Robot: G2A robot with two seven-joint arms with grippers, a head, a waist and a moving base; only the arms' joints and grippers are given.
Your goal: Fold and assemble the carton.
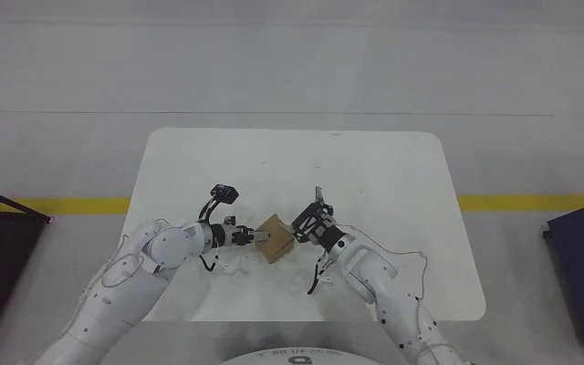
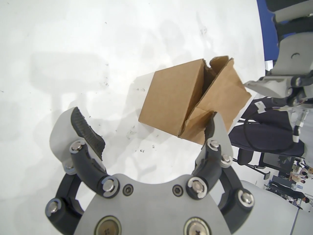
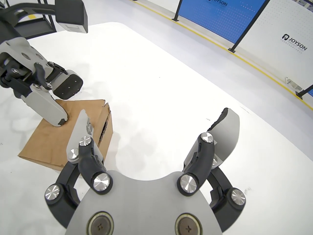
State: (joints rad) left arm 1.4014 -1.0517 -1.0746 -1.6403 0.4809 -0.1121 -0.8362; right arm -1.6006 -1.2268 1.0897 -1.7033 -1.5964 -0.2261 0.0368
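Carton [image 1: 275, 238]: sits on the white table [image 1: 383, 164], towards the robot's side, between the two arms. Left pincer [image 2: 146, 118] stands apart, one fingertip [image 2: 217, 133] touching the torn corner of a flap. Right pincer [image 3: 155, 116] also stands apart, one finger against the upper panel. Nothing is clamped.

Risk: the light box may slide or tip on the smooth table under a one-sided push. The flap (creased and ragged at its edge) may tear or buckle further, and the gaping seam may spring wider.

Material: plain brown cardboard, matte, boxy, sharply folded.
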